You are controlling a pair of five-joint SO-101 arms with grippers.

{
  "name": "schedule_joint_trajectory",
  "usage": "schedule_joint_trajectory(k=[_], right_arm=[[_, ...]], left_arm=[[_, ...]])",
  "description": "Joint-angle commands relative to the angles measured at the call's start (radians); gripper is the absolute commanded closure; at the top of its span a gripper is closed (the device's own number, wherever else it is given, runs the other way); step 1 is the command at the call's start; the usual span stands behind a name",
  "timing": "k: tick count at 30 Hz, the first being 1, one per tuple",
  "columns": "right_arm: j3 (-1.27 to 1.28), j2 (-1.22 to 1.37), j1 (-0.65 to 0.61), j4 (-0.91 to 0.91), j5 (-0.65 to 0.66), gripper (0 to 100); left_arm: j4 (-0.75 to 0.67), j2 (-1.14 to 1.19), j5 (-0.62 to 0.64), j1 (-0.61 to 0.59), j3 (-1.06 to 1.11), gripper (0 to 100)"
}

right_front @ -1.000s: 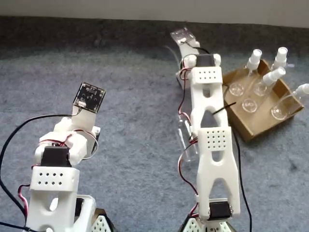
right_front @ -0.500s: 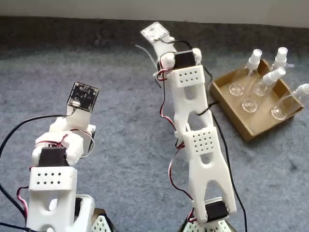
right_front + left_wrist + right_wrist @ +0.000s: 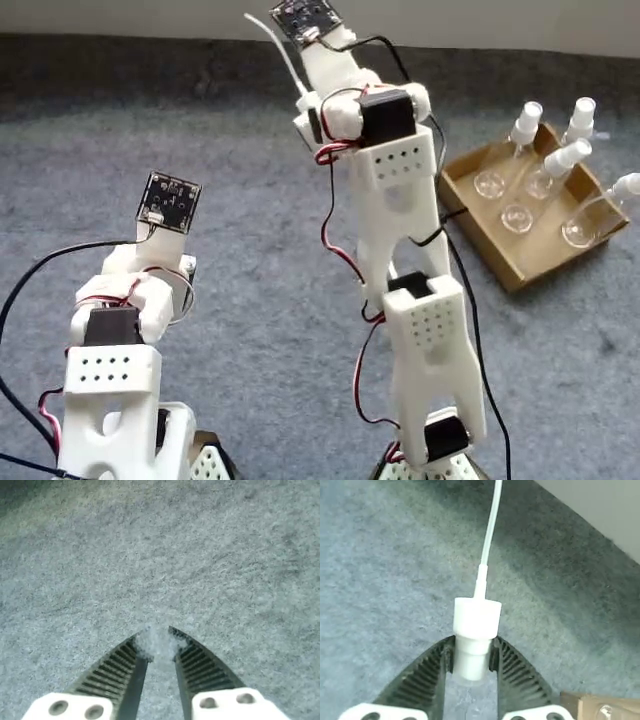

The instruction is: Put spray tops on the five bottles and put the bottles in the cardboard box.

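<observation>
Between the ribbed black fingers (image 3: 432, 672) of the right pincer (image 3: 471, 642) a white plastic spray top (image 3: 477, 615) is clamped by its narrow collar. The jaws are closed just to its width, and its thin white dip tube (image 3: 490, 530) is pointed straight away from the pincer. This pincer is raised over the far edge of the grey carpeted surface (image 3: 250, 300), near the middle of that edge. Toward the far right corner a shallow brown cardboard box (image 3: 520, 268) is set, and four clear bottles (image 3: 517, 213), each fitted with a white top, are rested in it with those tops toward its far rim. The left pincer (image 3: 159, 637) is held low over the near left part of the surface. Its tips are drawn together with only a pale blur between them, and nothing graspable can be made out there.

The step in hand is judged to be the fitting of this last top to the fifth bottle. The tube is long and likely springy, so its tip should be lined up with the bottle's neck first and fed in slowly along the bottle's axis. The bottle is best steadied by the left pincer, which would have to be opened for that. The grip on the collar should not be loosened until the top is fully seated, since a bent tube or a twisted top is the likely fault.
</observation>
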Motion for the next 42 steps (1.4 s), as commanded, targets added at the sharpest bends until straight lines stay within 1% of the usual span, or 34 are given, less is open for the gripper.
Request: schedule_joint_trajectory(k=[1,6,11,14,17,22,25,27,31,33,37,42], right_arm=[[0.234,-0.180,-0.051,0.021,-0.011,99.3],[0.504,-0.306,-0.084,0.019,-0.011,99.3],[0.720,-0.383,-0.108,0.018,-0.011,99.3],[0.843,-0.404,-0.148,0.007,-0.011,99.3],[0.980,-0.406,-0.176,-0.067,-0.011,99.3],[1.182,-0.407,-0.176,-0.275,-0.011,99.2],[1.264,-0.412,-0.179,-0.346,-0.011,99.2],[1.299,-0.410,-0.180,-0.374,-0.006,97.8],[1.316,-0.414,-0.179,-0.364,-0.011,83.2],[1.317,-0.414,-0.179,-0.349,-0.008,78.6],[1.313,-0.417,-0.180,-0.298,-0.005,77.8],[1.219,-0.475,-0.185,-0.188,-0.005,77.8]], left_arm=[[-0.018,-0.022,0.012,-0.013,-0.007,99],[-0.021,-0.022,0.012,-0.051,-0.005,99],[-0.021,-0.022,0.012,-0.054,-0.005,99],[-0.021,-0.022,0.012,-0.054,-0.005,99],[-0.021,-0.022,0.012,-0.054,-0.005,99],[-0.021,-0.022,0.012,-0.054,-0.005,99],[-0.021,-0.022,0.012,-0.054,-0.005,99],[-0.021,-0.022,0.012,-0.054,-0.005,99],[-0.021,-0.022,0.012,-0.054,-0.005,99],[-0.021,-0.022,0.012,-0.054,-0.005,99],[-0.021,-0.022,0.012,-0.054,-0.005,99],[-0.021,-0.022,0.012,-0.054,-0.004,99]])
